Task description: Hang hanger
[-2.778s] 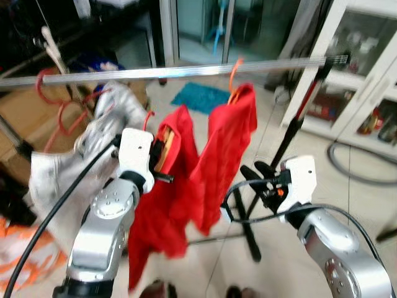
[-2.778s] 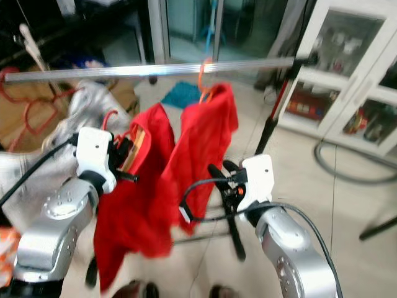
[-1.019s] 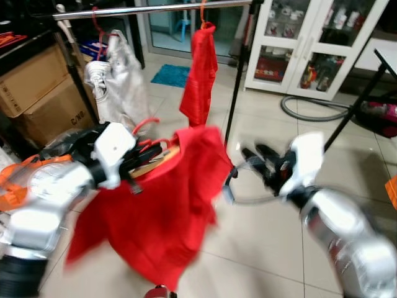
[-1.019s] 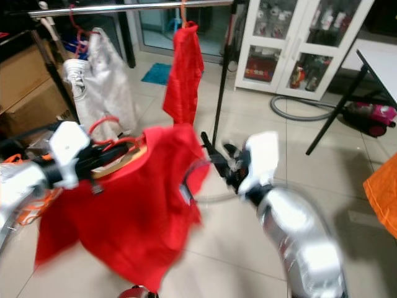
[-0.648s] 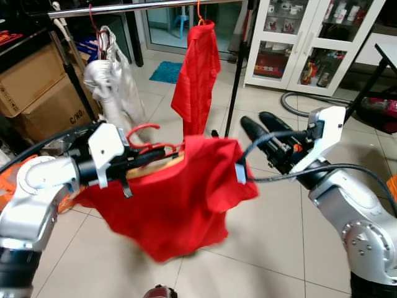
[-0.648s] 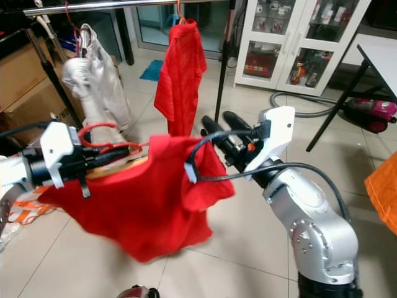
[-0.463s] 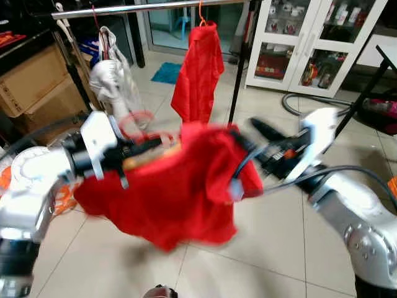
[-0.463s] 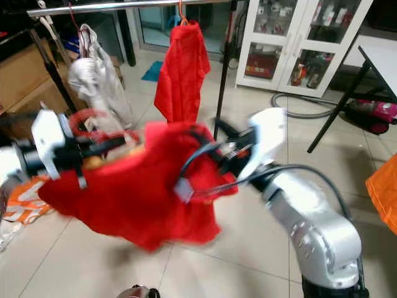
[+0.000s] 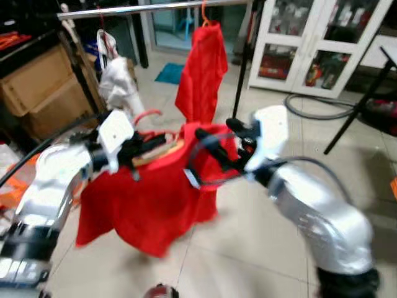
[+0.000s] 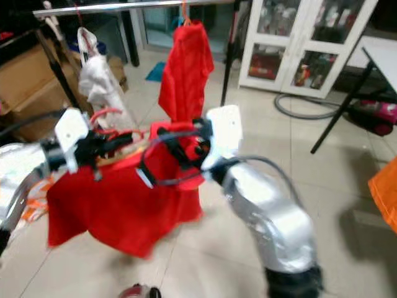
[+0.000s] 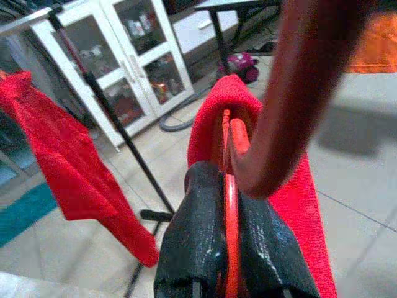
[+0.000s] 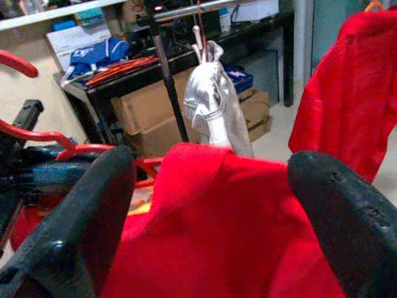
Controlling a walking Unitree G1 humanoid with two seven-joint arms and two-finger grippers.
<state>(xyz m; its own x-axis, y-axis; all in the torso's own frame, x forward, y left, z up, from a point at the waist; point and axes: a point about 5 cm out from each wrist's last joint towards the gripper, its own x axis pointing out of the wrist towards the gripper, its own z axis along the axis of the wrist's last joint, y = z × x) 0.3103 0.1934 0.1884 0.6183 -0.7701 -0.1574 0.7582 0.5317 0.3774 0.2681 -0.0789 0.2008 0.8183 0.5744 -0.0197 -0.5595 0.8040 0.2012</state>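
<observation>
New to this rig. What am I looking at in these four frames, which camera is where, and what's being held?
It is a humanoid robot with two silver arms, each ending in a gripper of two long black fingers. Two pictures come from a stereo camera on its head, looking forward and down; the other two come from cameras on its wrists, looking along the fingers.

The left gripper is shut on a red hanger that carries a red shirt. The left wrist view shows the fingers pinching the hanger wire. The right gripper is open, its fingers spread at the shirt's shoulder, as the right wrist view also shows.

Behind stands a clothes rail with another red shirt and a white garment hanging from it. Cardboard boxes and a glass-door cabinet stand on the tiled floor.
</observation>
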